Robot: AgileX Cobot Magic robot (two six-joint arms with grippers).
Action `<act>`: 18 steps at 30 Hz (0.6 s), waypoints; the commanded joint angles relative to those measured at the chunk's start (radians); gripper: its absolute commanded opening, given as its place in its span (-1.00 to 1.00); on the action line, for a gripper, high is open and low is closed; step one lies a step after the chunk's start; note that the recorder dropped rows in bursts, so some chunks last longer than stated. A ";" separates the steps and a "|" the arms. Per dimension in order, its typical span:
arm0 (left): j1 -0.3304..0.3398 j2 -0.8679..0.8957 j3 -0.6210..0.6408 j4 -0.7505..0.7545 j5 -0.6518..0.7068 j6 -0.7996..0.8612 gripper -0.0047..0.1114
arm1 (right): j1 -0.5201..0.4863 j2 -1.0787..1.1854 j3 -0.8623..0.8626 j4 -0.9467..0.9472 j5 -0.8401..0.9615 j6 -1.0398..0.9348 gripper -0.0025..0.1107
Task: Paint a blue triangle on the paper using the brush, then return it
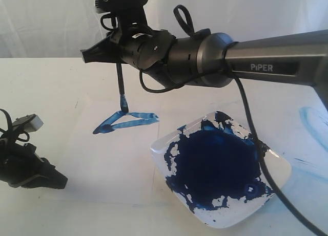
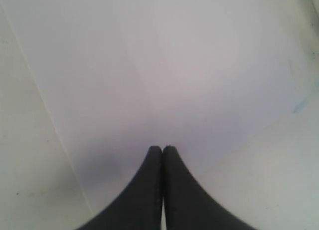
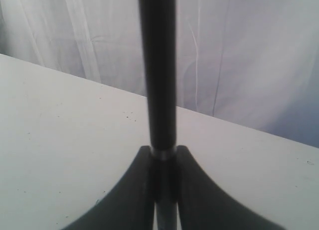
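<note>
The paper [image 1: 97, 154] lies flat on the table, bearing the blue triangle [image 1: 125, 121], an elongated outline darker at its left tip. My right gripper [image 1: 117, 59] reaches in from the right above it, shut on the brush [image 1: 121, 85]. The black handle hangs down and the blue-stained tip touches the triangle's upper edge. In the right wrist view the handle [image 3: 158, 80] stands clamped in the gripper [image 3: 163, 151]. My left gripper [image 1: 54, 180] rests low at the near left, shut and empty. The left wrist view shows that gripper [image 2: 163, 148] over the paper [image 2: 174, 65].
A white square plate [image 1: 279, 169] smeared with dark-blue paint sits right of the triangle, under the right arm's cable. A faint pale-blue smear [image 1: 312, 118] marks the table at far right. White curtains hang behind the table.
</note>
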 commanded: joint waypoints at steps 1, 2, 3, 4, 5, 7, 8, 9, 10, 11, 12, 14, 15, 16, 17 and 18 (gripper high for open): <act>-0.006 -0.002 -0.001 -0.012 0.024 0.002 -0.92 | -0.006 -0.003 -0.001 0.012 -0.011 -0.019 -0.96; -0.006 -0.002 -0.001 -0.012 0.024 0.002 -0.92 | -0.011 -0.003 0.001 0.020 -0.011 -0.019 -0.96; -0.006 -0.002 -0.001 -0.012 0.024 0.002 -0.92 | -0.013 -0.003 0.000 0.030 -0.006 -0.019 -0.96; -0.006 -0.002 -0.001 -0.012 0.024 0.002 -0.92 | -0.015 -0.003 0.002 0.041 -0.004 -0.019 -0.96; -0.006 -0.002 -0.001 -0.012 0.024 0.002 -0.92 | -0.019 -0.003 0.008 0.049 -0.007 -0.020 -0.96; -0.006 -0.002 -0.001 -0.012 0.024 0.002 -0.92 | -0.023 -0.003 0.017 0.051 -0.006 -0.020 -0.96; -0.006 -0.002 -0.001 -0.012 0.024 0.002 -0.92 | -0.025 -0.003 0.023 0.051 -0.008 -0.020 -0.96; -0.006 -0.002 -0.001 -0.012 0.024 0.002 -0.92 | -0.028 -0.003 0.030 0.051 -0.010 -0.020 -0.96; -0.006 -0.002 -0.001 -0.012 0.024 0.002 -0.92 | -0.028 -0.003 0.035 0.051 -0.010 -0.020 -0.96; -0.006 -0.002 -0.001 -0.015 0.024 0.002 -0.92 | -0.028 -0.003 0.039 0.051 -0.010 -0.020 -0.96; -0.006 -0.002 -0.001 -0.015 0.024 0.002 -0.92 | -0.028 -0.003 0.043 0.051 -0.012 -0.020 -0.96; -0.006 -0.002 -0.001 -0.015 0.024 0.002 -0.92 | -0.028 -0.003 0.046 0.051 -0.018 -0.020 -0.96; -0.006 -0.002 -0.001 -0.015 0.024 0.002 -0.92 | -0.028 -0.003 0.046 0.051 -0.018 -0.020 -0.96; -0.006 -0.002 -0.001 -0.015 0.024 0.002 -0.92 | -0.028 -0.003 0.046 0.051 -0.018 -0.020 -0.96; -0.006 -0.002 -0.001 -0.015 0.024 0.002 -0.92 | -0.028 -0.003 0.046 0.051 -0.018 -0.020 -0.96; -0.006 -0.002 -0.001 -0.015 0.024 0.002 -0.92 | -0.028 -0.003 0.046 0.051 -0.018 -0.020 -0.96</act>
